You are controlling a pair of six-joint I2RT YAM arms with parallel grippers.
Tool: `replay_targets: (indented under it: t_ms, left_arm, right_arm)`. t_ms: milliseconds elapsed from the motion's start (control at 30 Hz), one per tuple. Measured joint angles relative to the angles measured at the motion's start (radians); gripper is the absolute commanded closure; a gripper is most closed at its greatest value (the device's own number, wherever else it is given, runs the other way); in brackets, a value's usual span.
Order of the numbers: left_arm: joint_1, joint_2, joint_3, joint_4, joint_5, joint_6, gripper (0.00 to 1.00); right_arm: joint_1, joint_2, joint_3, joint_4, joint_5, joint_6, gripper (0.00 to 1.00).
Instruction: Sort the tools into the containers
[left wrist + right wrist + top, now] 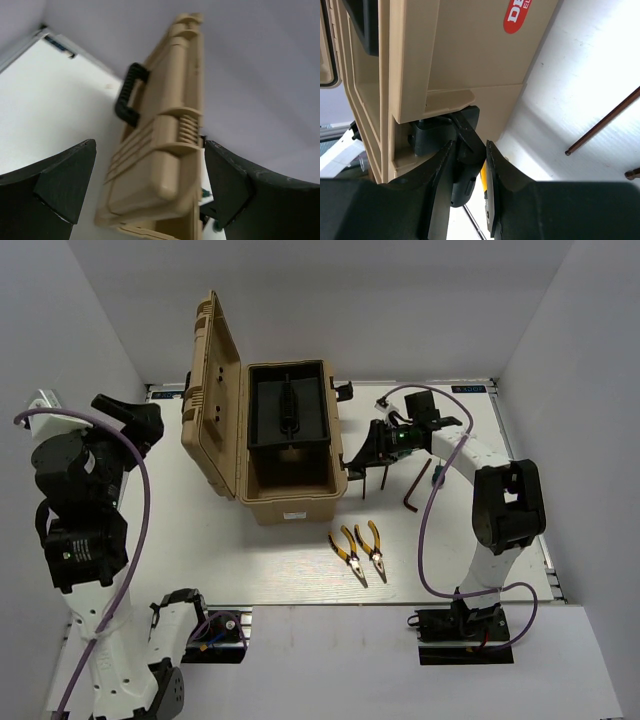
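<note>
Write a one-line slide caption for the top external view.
Tan toolbox standing open, right pincer at its right wall, two pliers lying loose in front of it.

The tan toolbox [290, 505] is showing hard, matt plastic, its lid [160, 165] moulded in ribs. Its black handle [127, 97] is looking like ridged plastic with a faint sheen. A red sticker [520, 12] is shining glossy. Pliers [360, 552] are wearing yellow-and-black rubbery-looking grips. Hex keys [415, 485] are reading as dark, dull metal. The white table [300, 575] is lying smooth and matt.
</note>
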Motion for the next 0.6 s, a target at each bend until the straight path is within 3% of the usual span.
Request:
replay_targets:
  t_ms: [33, 67, 167, 267, 467, 600]
  left_arm:
    - [0.0, -0.003, 0.011, 0.009, 0.026, -0.001, 0.0]
    - [0.0, -0.006, 0.022, 0.023, 0.056, -0.002, 0.0]
    - [0.0, -0.01, 0.029, 0.089, 0.165, 0.004, 0.0]
    - [-0.003, -0.003, 0.017, 0.185, 0.302, 0.011, 0.0]
    - [-0.02, 0.097, 0.016, 0.495, 0.632, 0.004, 0.0]
    - [-0.046, 0.219, 0.096, 0.636, 0.76, -0.009, 0.0]
  right_arm:
    - [0.003, 0.0, 0.0, -0.002, 0.0, 0.0, 0.91]
    - [0.003, 0.0, 0.002, -0.005, 0.0, -0.001, 0.63]
    - [0.011, 0.001, 0.004, -0.027, -0.001, -0.032, 0.35]
    - [0.026, 0.005, 0.004, -0.079, 0.004, -0.077, 0.27]
    - [-0.002, -0.03, 0.002, -0.169, 0.048, -0.159, 0.27]
    - [-0.034, -0.15, -0.034, -0.188, 0.189, -0.184, 0.27]
